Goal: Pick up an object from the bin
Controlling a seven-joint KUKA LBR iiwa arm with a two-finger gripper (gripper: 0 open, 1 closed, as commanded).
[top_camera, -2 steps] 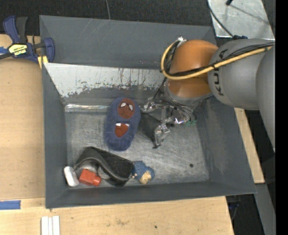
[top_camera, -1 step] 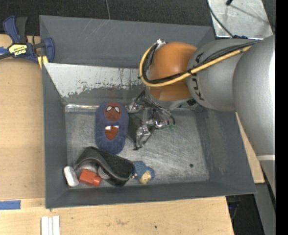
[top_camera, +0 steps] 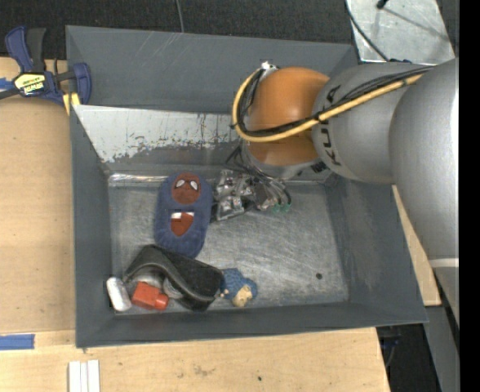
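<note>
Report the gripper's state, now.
Gripper: open or shut cannot be told. It is low near the back wall of the bin, right beside the blue plush thing with two red patches.

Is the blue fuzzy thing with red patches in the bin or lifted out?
In the bin: the blue plush piece lies flat on its floor, just left of the gripper.

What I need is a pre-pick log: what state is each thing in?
blue plush toy: lying flat, red patches up.
pincer: low, just right of it.
black curved piece: lying at the front.
red block: lying against its left end.
white cylinder: lying in the front-left corner.
blue-and-tan toy: lying by the black piece's right end.
</note>
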